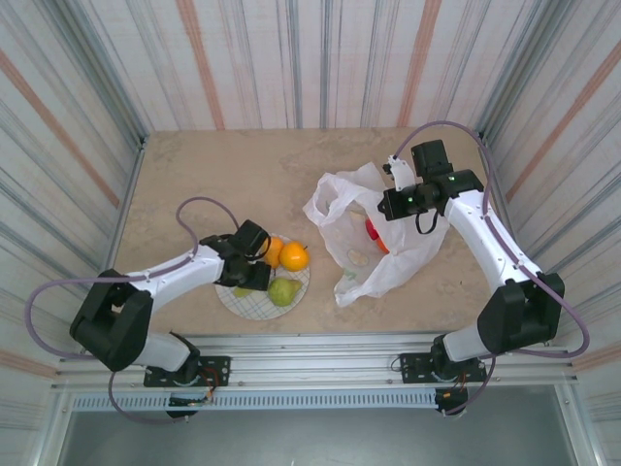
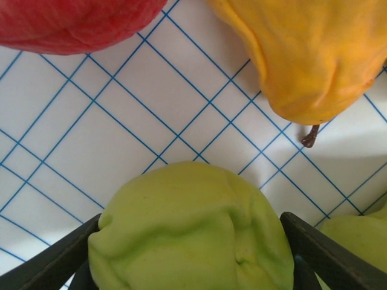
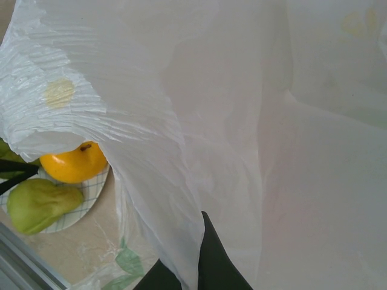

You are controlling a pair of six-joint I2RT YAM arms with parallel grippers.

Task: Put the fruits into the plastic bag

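My left gripper (image 1: 248, 274) is down on the plaid plate (image 1: 254, 305), its fingers (image 2: 329, 254) pressed on both sides of a green apple (image 2: 193, 232). Close round it lie a red apple (image 2: 72, 21), a yellow-orange fruit (image 2: 308, 54) and another green fruit (image 2: 357, 238). From above, two oranges (image 1: 294, 256) and a green pear (image 1: 282, 290) show on the plate. The white plastic bag (image 1: 364, 243) lies right of the plate with a red fruit (image 1: 373, 231) inside. My right gripper (image 1: 390, 202) is shut on the bag's upper edge (image 3: 181, 181), holding it up.
Striped walls enclose the beige table (image 1: 243, 175) on three sides. A metal rail (image 1: 320, 345) runs along the near edge. The left arm's cable (image 1: 199, 206) loops over the table behind the plate. The bag's mouth faces the plate.
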